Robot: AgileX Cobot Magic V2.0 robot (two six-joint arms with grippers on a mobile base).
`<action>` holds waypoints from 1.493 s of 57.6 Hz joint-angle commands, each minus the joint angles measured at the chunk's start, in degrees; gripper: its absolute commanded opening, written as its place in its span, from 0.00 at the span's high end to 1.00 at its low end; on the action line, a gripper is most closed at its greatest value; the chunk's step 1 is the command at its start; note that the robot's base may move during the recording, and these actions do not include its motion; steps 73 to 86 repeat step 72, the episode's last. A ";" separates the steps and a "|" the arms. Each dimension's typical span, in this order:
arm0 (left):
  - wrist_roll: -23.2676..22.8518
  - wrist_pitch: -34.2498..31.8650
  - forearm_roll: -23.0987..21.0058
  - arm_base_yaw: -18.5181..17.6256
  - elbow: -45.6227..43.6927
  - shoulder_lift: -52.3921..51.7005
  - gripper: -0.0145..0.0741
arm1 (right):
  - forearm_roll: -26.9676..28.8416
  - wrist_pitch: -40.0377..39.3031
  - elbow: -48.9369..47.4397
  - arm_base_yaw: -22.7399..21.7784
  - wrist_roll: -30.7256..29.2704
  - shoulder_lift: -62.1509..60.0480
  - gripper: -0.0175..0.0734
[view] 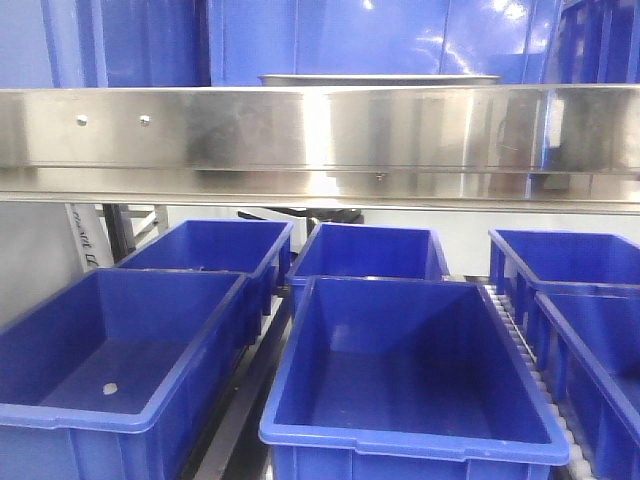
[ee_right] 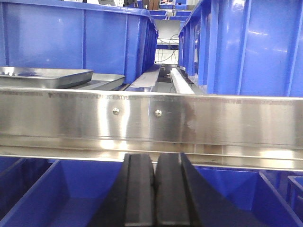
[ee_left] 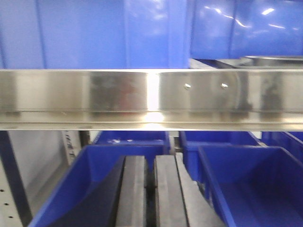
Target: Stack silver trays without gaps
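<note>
Lighting: bright, even, overhead. White glare band near the middle of the steel rail in the front and left wrist views; small highlights on the upper blue bins. Bin interiors on the lower level are softly shaded. Front view: slightly soft. Left wrist view: blurred throughout, with a blue cast. Right wrist view: the sharpest; silver tray shows pale reflections.

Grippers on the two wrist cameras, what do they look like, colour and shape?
Only the fingers show. The left gripper has two flat, dark grey to black slab-like fingers with matte faces. The right gripper has matching black fingers, squared at the tips and flaring outward lower down. No cables or markings are visible.
</note>
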 commanded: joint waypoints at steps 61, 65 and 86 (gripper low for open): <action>-0.54 -1.27 0.21 1.69 -0.12 -0.28 0.84 | -0.46 -1.45 0.02 -0.15 0.02 -0.25 0.90; -0.54 -1.27 0.21 1.69 -0.12 -0.28 0.84 | -0.46 -1.45 0.02 -0.15 0.02 -0.25 0.90; -0.54 -1.27 0.21 1.69 -0.12 -0.28 0.84 | -0.46 -1.45 0.02 -0.15 0.02 -0.25 0.90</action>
